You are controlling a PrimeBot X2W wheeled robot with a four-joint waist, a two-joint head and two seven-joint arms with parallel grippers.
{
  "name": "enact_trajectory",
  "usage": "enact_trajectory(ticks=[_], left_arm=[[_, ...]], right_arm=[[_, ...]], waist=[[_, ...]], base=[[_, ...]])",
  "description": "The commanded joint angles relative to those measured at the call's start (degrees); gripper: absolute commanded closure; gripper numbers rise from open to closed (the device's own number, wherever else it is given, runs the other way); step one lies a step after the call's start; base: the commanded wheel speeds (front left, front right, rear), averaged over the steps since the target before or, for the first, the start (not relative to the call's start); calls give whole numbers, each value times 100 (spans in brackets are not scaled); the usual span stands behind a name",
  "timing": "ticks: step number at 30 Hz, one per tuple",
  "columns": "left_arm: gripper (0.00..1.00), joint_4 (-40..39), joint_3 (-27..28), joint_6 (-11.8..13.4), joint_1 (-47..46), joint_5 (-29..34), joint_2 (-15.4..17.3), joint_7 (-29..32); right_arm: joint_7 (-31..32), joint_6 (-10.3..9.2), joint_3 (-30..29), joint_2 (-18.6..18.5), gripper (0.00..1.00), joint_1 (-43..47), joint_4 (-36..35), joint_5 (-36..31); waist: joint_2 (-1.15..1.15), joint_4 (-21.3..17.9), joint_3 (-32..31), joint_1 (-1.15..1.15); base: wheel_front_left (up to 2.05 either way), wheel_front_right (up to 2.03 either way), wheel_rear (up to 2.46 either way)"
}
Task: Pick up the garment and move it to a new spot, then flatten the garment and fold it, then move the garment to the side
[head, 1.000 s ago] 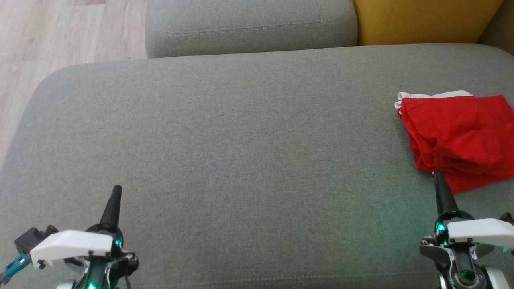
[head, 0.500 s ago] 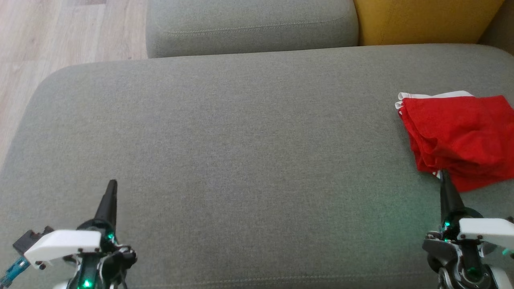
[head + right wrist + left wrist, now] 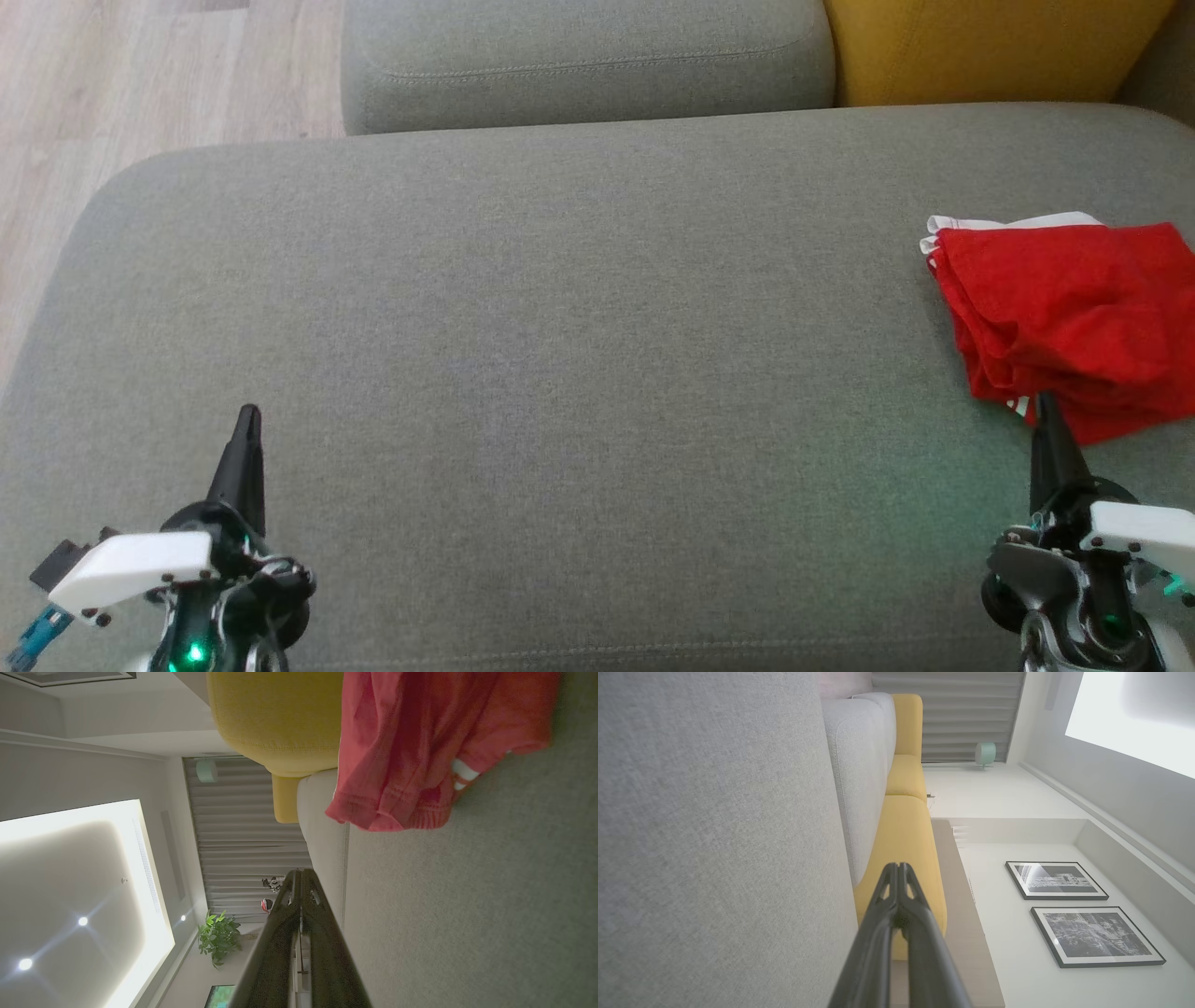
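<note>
The garment [image 3: 1074, 317] is a red piece with white trim, folded into a rumpled pile at the right edge of the grey sofa seat [image 3: 560, 355]. In the right wrist view the garment [image 3: 420, 742] lies ahead of my fingers, apart from them. My right gripper [image 3: 1044, 403] is shut and empty, its tip just in front of the garment's near edge. My left gripper [image 3: 248, 415] is shut and empty over the seat's near left part. Both wrist views show the fingers pressed together, the left gripper [image 3: 897, 865] and the right gripper [image 3: 299, 871].
A grey back cushion [image 3: 583, 61] and a yellow cushion [image 3: 990, 47] stand behind the seat. Wooden floor [image 3: 112, 84] lies to the left of the sofa. The seat's middle and left are bare grey fabric.
Both grippers have moved only slightly. The garment has stayed where it was.
</note>
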Motion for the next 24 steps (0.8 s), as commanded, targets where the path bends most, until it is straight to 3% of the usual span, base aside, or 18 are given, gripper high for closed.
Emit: enact_trajectory(ticks=[1, 24], left_arm=[[100, -148, 234, -42, -310, -16, 37, 24], [100, -148, 263, -42, -313, 9, 16, 47]], right_arm=[[-9, -4, 102, -107, 100, -279, -168, 46], [22, -4, 64, -80, 100, -283, -166, 14]], waist=[[0, 0, 0, 0], [0, 0, 0, 0]], base=[[0, 0, 0], [0, 0, 0]])
